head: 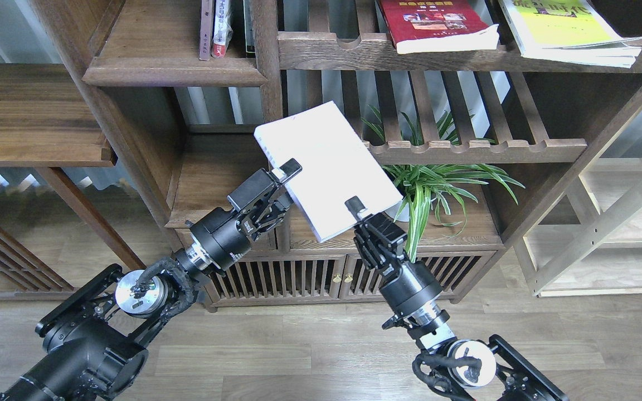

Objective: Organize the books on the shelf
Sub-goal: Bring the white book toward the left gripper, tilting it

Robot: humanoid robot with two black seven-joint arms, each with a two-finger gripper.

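Observation:
The pale lavender-white book (326,161) hangs tilted in front of the bookcase's central post. My right gripper (359,210) is shut on its lower edge. My left gripper (283,181) is open astride the book's left edge, one finger lying on the cover and the other hidden beneath. The dark red book (438,25) and the yellow-green book (566,28) lie flat on the top slatted rack. The shelf (154,72), a solid board with a moulded front edge, sits at the upper left.
Thin brown- and white/red-spined books (215,28) stand at the shelf's right end. A slatted rack (477,147) crosses above a potted spider plant (432,184). Low cabinet doors (298,275) stand below, and a pale wooden frame (605,223) stands at the right.

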